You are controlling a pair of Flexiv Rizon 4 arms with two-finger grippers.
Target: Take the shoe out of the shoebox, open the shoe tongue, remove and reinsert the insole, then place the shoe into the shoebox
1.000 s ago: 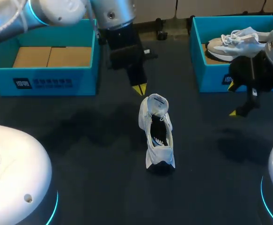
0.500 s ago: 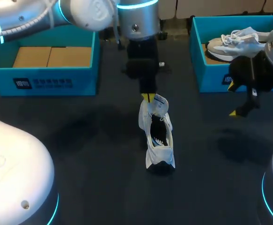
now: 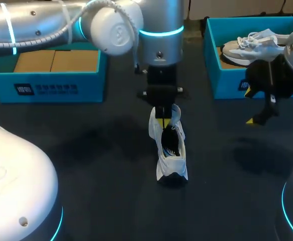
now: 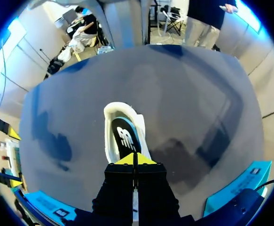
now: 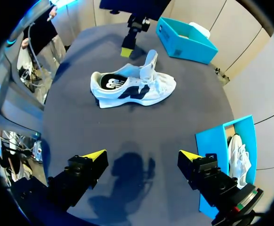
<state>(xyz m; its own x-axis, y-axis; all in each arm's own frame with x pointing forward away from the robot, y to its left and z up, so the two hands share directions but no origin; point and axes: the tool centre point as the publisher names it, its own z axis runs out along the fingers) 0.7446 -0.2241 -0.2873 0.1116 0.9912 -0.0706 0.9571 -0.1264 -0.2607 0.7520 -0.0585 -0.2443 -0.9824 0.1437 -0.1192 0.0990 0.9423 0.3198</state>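
A white sneaker (image 3: 169, 150) lies on the dark table, toe toward the back, with its tongue (image 3: 174, 114) pulled up. Its black and blue insole (image 4: 125, 137) shows in the opening. My left gripper (image 3: 160, 122) is shut and holds nothing. It hangs over the shoe's opening, right by the tongue; in the left wrist view its tips (image 4: 135, 159) meet above the insole. My right gripper (image 3: 250, 106) stands open to the right of the shoe, in front of the right shoebox (image 3: 225, 86). In the right wrist view the sneaker (image 5: 133, 85) lies well ahead of that gripper (image 5: 142, 155).
A second pale shoe (image 3: 257, 42) lies in the right shoebox. The left teal shoebox (image 3: 51, 86) at the back left holds brown cardboard (image 3: 56, 60). Bare tabletop surrounds the sneaker on all sides.
My left arm has swung from behind the shoe toward the front, bringing its shut tips over the shoe's opening. The shoe and my right arm have not moved.
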